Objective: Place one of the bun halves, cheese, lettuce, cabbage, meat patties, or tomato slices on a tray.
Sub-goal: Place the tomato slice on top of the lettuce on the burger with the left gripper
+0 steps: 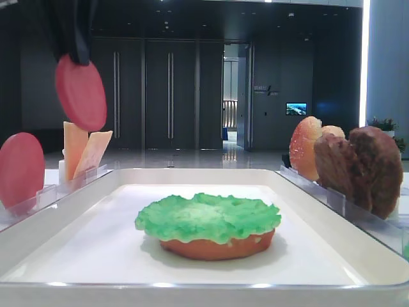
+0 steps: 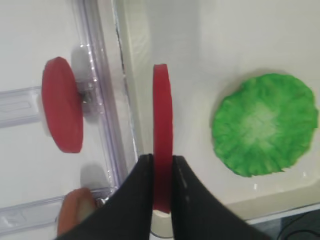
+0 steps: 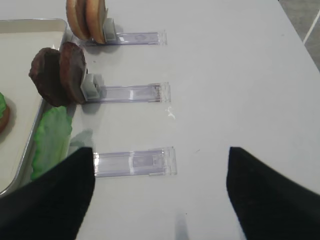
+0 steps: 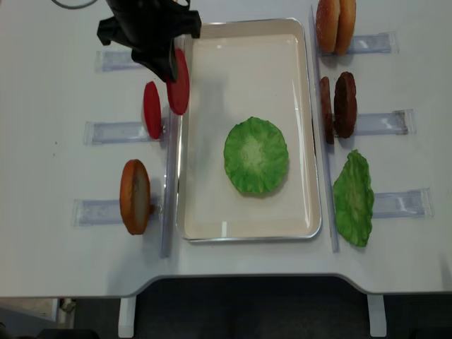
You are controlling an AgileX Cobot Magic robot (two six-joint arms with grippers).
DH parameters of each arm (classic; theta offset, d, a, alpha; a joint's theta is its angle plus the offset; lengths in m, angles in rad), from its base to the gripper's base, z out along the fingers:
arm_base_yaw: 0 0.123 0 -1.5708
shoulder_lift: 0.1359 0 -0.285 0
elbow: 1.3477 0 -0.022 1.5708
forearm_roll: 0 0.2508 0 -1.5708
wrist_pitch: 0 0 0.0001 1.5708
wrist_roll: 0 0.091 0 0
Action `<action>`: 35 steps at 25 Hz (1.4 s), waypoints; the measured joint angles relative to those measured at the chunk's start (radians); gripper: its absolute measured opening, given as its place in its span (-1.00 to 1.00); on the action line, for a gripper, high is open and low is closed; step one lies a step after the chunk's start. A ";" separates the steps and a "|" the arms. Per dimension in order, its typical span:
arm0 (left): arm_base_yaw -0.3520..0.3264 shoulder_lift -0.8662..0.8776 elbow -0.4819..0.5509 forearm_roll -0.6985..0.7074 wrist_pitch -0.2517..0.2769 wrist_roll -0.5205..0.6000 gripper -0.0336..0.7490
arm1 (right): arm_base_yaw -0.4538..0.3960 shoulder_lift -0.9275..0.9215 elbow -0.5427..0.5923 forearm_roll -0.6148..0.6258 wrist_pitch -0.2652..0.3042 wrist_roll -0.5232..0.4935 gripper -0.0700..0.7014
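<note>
My left gripper [image 2: 162, 167] [image 4: 173, 69] is shut on a pinkish-red tomato slice [image 2: 162, 120] [image 1: 80, 93] [image 4: 178, 90], held on edge in the air over the left rim of the white tray [image 4: 240, 56] [image 1: 115, 243]. The other tomato slice [image 4: 152, 109] [image 2: 62, 104] [image 1: 20, 169] stands in its rack just left of it. In the tray's middle, ruffled green lettuce [image 4: 256, 155] [image 1: 208, 216] [image 2: 265, 124] covers a bun half [image 1: 217, 247]. My right gripper [image 3: 161, 156] is open over bare table, nothing between its fingers [image 3: 60, 195].
Left racks hold cheese slices [image 1: 83, 150] and a bun half [image 4: 134, 196] [image 2: 75, 210]. Right of the tray stand two bun halves [image 4: 335, 25] [image 3: 87, 20], two meat patties [image 4: 337, 104] [image 3: 60, 75] [image 1: 358, 169] and a second green leaf [image 4: 353, 198] [image 3: 50, 140], with a clear rack [image 3: 135, 162].
</note>
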 joint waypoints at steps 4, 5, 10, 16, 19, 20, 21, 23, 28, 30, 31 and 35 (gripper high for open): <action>0.000 -0.100 0.039 -0.052 0.004 0.032 -0.75 | 0.000 0.000 0.000 0.000 0.000 0.000 0.53; 0.000 -0.124 0.052 -0.058 0.005 0.042 -0.75 | 0.000 0.000 0.000 0.000 0.000 0.000 0.53; 0.000 -0.207 0.121 -0.098 0.016 0.106 -0.75 | 0.000 0.000 0.000 0.000 0.000 0.000 0.53; 0.000 -0.220 0.189 -0.282 -0.042 0.253 -0.75 | 0.000 0.000 0.000 0.000 0.000 0.000 0.53; 0.000 -0.217 0.242 -0.431 -0.130 0.358 -0.75 | 0.000 0.000 0.000 0.000 0.000 0.000 0.53; 0.000 -0.212 0.263 -0.472 -0.156 0.391 -0.75 | 0.000 0.000 0.000 0.000 0.000 0.000 0.53; 0.000 -0.203 0.286 -0.506 -0.178 0.424 -0.75 | 0.000 0.000 0.000 0.000 0.000 0.000 0.53; 0.000 -0.181 0.328 -0.583 -0.215 0.490 -0.75 | 0.000 0.000 0.000 0.000 0.000 0.000 0.53; 0.000 -0.124 0.415 -0.747 -0.288 0.660 -0.75 | 0.000 0.000 0.000 0.000 0.000 0.000 0.53; 0.000 -0.105 0.426 -0.785 -0.296 0.697 -0.75 | 0.000 0.000 0.000 0.000 0.000 0.000 0.53; 0.000 -0.094 0.428 -0.793 -0.299 0.713 -0.75 | 0.000 0.000 0.000 0.000 0.000 0.000 0.53; 0.000 -0.048 0.429 -0.839 -0.315 0.758 -0.75 | 0.000 0.000 0.000 0.000 0.000 0.000 0.53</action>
